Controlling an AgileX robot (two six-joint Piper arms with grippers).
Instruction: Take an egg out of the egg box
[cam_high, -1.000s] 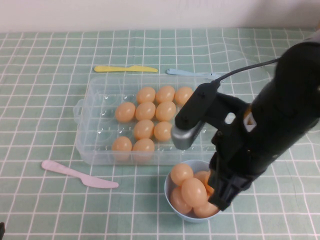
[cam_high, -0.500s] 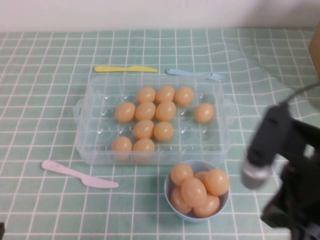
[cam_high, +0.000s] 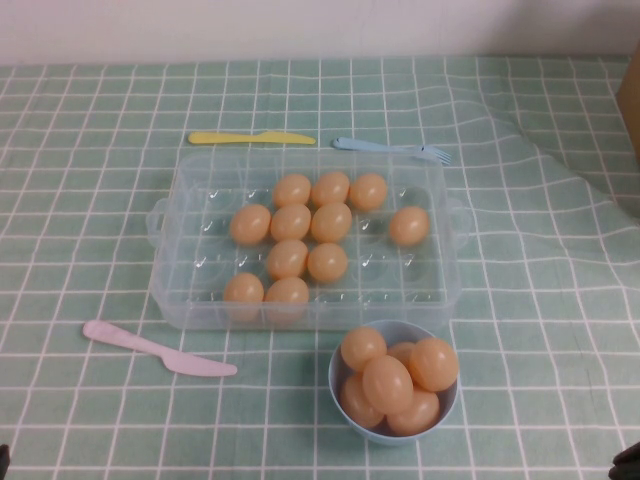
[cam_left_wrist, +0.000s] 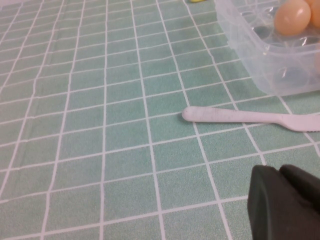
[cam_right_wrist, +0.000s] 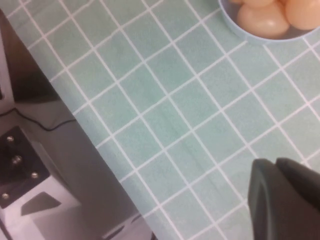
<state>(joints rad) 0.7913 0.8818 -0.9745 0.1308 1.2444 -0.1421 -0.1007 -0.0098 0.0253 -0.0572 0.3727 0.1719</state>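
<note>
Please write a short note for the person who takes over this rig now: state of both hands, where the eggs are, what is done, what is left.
Left hand: parked near the pink knife, holding nothing.
Right hand: shut and empty, off the table's near right corner.
Egg box: eleven eggs inside, one egg alone on its right side.
Blue bowl: six eggs piled in it.
Done: eggs moved to the bowl.
Left: nothing in hand; take another if needed.

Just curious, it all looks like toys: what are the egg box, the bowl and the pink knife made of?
Egg box: clear, glossy plastic; the cloth shows through. Bowl: light-blue, smooth, probably plastic. Pink knife: matte, one-piece, likely plastic.
</note>
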